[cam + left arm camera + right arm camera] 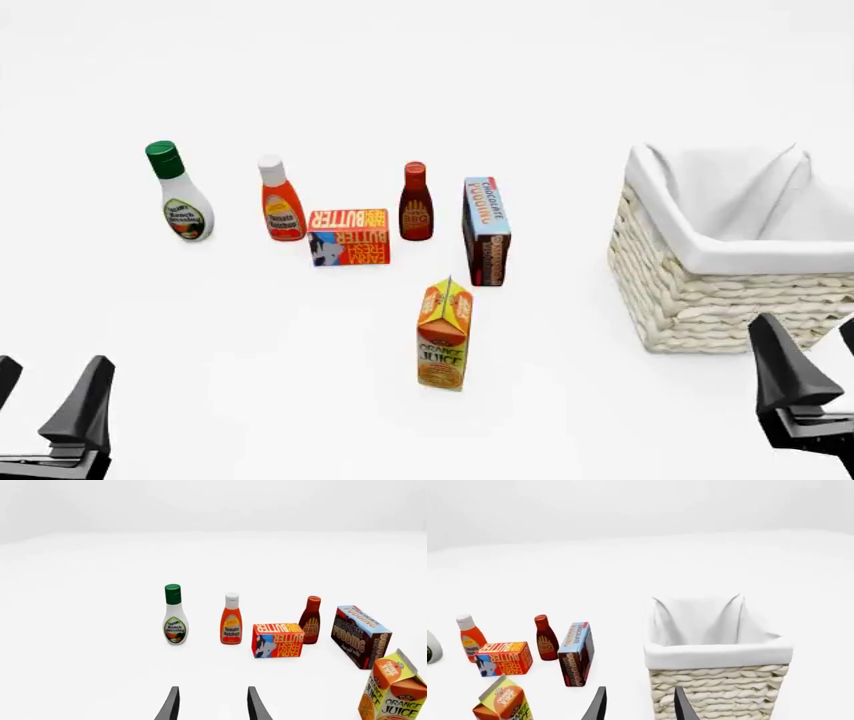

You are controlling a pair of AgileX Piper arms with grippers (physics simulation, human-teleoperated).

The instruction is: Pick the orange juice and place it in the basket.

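Observation:
The orange juice [445, 334] is an orange and yellow gable-top carton standing upright in the middle of the table; it also shows in the left wrist view [392, 691] and the right wrist view [502, 701]. The basket [721, 290], cream wicker with white lining [720, 652], stands at the right. My left gripper [47, 400] hangs open at the near left, well apart from the carton. My right gripper [817, 365] stands open at the near right, just in front of the basket. Nothing lies between either pair of fingers [170, 705].
Behind the carton stand a ranch dressing bottle [176, 192], a ketchup bottle [279, 200], a butter box [348, 237], a dark sauce bottle [416, 202] and a chocolate pudding box [487, 231].

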